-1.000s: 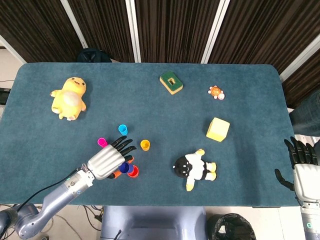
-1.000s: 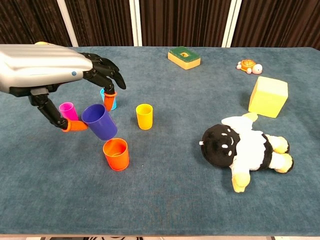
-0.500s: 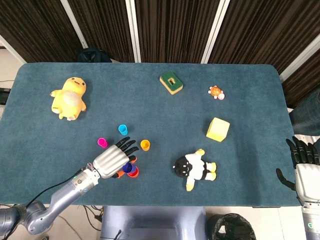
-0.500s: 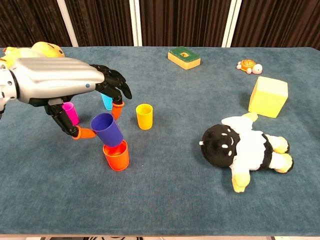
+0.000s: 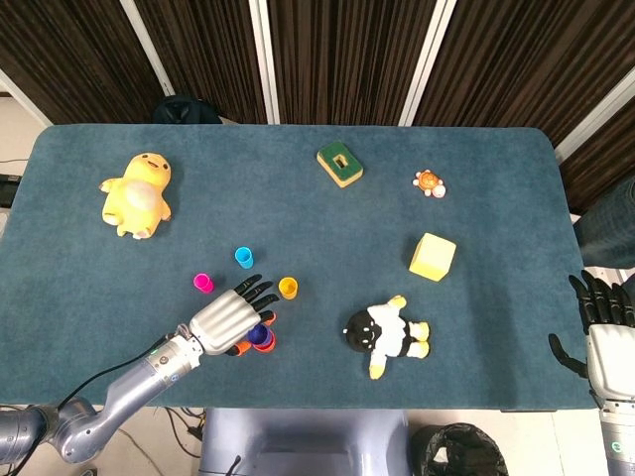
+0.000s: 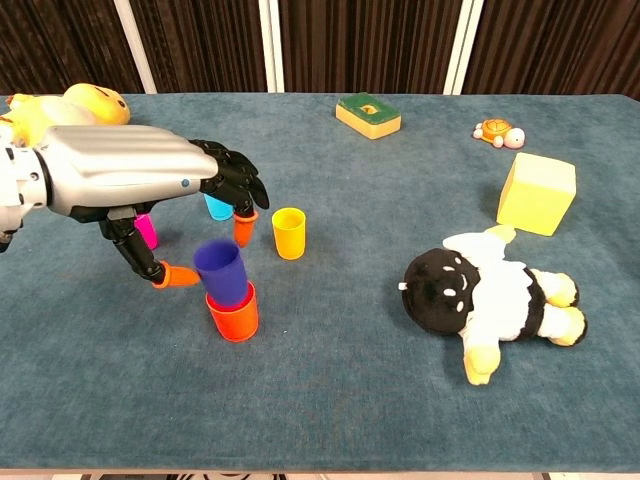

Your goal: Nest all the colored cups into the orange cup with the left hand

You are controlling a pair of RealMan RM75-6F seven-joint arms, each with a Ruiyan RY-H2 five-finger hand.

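Note:
The orange cup (image 6: pixel 232 314) stands upright near the table's front left, and in the head view only its rim (image 5: pixel 270 345) shows. A purple cup (image 6: pixel 221 272) (image 5: pixel 260 336) sits upright inside it, sticking out above the rim. My left hand (image 6: pixel 125 180) (image 5: pixel 226 318) arches over both cups, with its thumb against the purple cup's left side and a finger behind the cup's rim. A yellow cup (image 6: pixel 289 232) (image 5: pixel 288 288), a light blue cup (image 6: pixel 214 207) (image 5: pixel 243 257) and a pink cup (image 6: pixel 147 230) (image 5: pixel 202 284) stand apart nearby. My right hand (image 5: pixel 601 319) hangs off the table's right edge with its fingers spread and empty.
A black-and-white plush (image 6: pixel 490 295) lies right of the cups. A yellow cube (image 6: pixel 537 192), a small turtle toy (image 6: pixel 497 131) and a green sponge block (image 6: pixel 367 114) lie further back. A yellow duck plush (image 5: pixel 139 193) lies at the far left.
My left hand moved the purple cup right and down, from tilted beside the orange cup to upright inside it. The right hand has barely moved.

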